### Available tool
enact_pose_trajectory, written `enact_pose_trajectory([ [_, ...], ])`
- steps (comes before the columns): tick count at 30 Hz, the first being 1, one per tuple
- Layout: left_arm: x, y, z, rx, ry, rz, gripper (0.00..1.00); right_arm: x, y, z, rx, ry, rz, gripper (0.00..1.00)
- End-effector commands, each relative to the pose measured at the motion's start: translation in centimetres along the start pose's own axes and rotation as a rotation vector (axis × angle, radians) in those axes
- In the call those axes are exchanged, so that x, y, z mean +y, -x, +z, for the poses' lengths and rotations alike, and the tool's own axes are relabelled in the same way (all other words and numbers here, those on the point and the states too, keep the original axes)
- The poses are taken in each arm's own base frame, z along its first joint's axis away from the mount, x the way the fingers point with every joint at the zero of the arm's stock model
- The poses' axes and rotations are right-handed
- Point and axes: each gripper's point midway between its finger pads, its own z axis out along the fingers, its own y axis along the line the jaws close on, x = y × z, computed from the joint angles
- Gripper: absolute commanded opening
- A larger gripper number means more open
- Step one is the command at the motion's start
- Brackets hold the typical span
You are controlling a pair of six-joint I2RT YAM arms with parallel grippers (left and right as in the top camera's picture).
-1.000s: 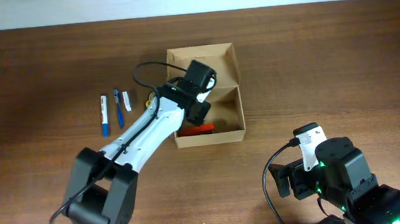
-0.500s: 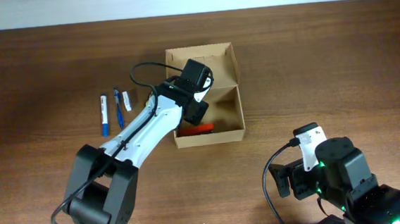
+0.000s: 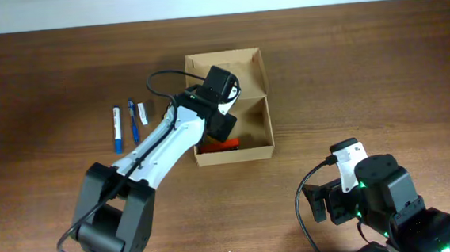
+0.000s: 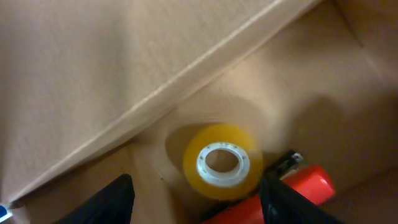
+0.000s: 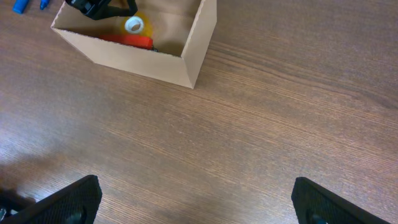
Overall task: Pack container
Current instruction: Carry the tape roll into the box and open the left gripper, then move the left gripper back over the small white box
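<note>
Left gripper (image 4: 198, 198) open astride tape roll (image 4: 222, 160) on box (image 4: 323, 112) floor; should lift straight, clear wall (image 4: 93, 74) at 10 o'clock. Right gripper (image 5: 196, 193) open.

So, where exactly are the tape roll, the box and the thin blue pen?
tape roll (image 4: 217, 134), left wrist view, on its yellow outer band.
box (image 3: 235, 155), overhead view, on its near wall.
blue pen (image 3: 133, 121), overhead view, on the middle of its body.

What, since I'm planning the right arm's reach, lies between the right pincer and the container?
Only bare table between right pincer and container, shown in the right wrist view.
</note>
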Motion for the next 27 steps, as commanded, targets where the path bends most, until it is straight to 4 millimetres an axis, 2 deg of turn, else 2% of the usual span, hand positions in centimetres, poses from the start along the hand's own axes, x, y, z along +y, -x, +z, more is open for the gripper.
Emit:
enact_pose_trajectory([
  [1, -0.5, 3.2, -2.7, -0.077, -0.049, 0.005, 0.64, 0.2, -0.1, 0.1, 0.002, 0.009, -0.009, 0.99],
  [6, 0.9, 5.7, -8.2, -0.139, -0.006, -0.002, 0.64, 0.2, -0.1, 0.1, 0.002, 0.009, -0.009, 0.99],
  [9, 2.9, 6.3, -11.4, -0.189, 0.07, -0.025, 0.64, 0.2, -0.1, 0.1, 0.002, 0.009, -0.009, 0.99],
  [12, 5.6, 5.8, -13.9, -0.224, 0.137, -0.112, 0.64, 0.2, -0.1, 0.1, 0.002, 0.009, -0.009, 0.99],
  [16, 9.7, 4.1, -16.0, -0.231, 0.18, -0.225, 0.64, 0.2, -0.1, 0.1, 0.002, 0.009, -0.009, 0.99],
  [19, 12.7, 2.6, -16.2, -0.211, 0.21, -0.33, 0.64, 0.2, -0.1, 0.1, 0.002, 0.009, -0.009, 0.99],
  [22, 15.5, 0.7, -15.5, -0.177, 0.232, -0.452, 0.64, 0.2, -0.1, 0.1, 0.002, 0.009, -0.009, 0.99],
  [25, 17.3, -1.2, -14.2, -0.138, 0.24, -0.547, 0.64, 0.2, -0.1, 0.1, 0.002, 0.009, -0.009, 0.99],
  [27, 17.6, -2.3, -12.5, -0.11, 0.202, -0.58, 0.64, 0.2, -0.1, 0.1, 0.002, 0.009, -0.009, 0.99],
])
